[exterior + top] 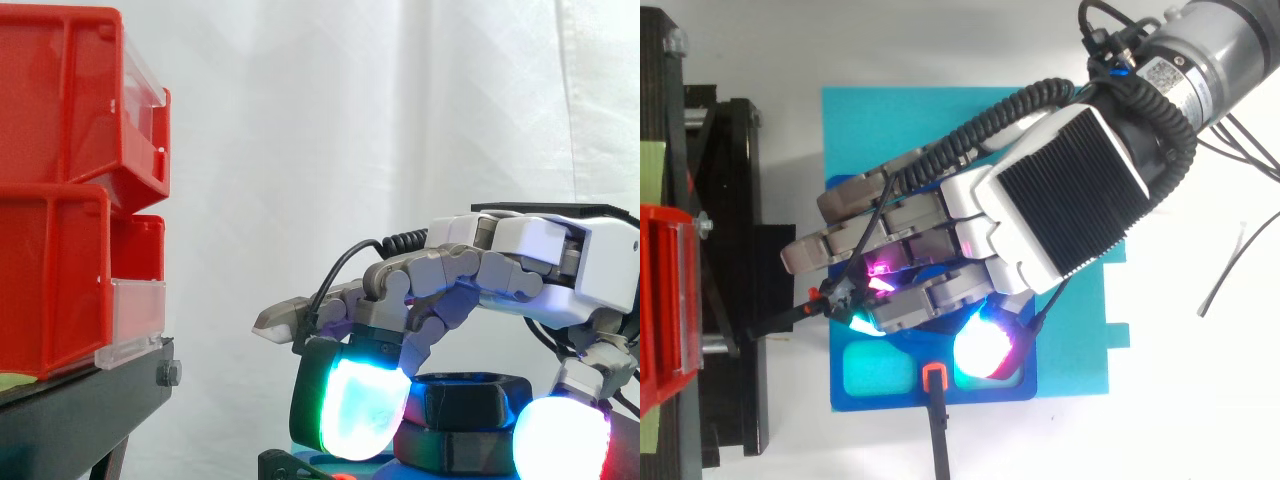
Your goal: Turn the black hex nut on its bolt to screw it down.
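Honestly, the hand point(540, 255) curls down over the black nut point(470, 393), pads point(360, 410) pinching its sides; looks stiff, light, a bit slick, so grab opposite flats.

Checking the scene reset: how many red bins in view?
2, stacked on the black stand at the side view's left: upper bin above lower bin. Others may sit hidden past the frame edge.

Black hex nut point(470, 400), red bins point(60, 120)
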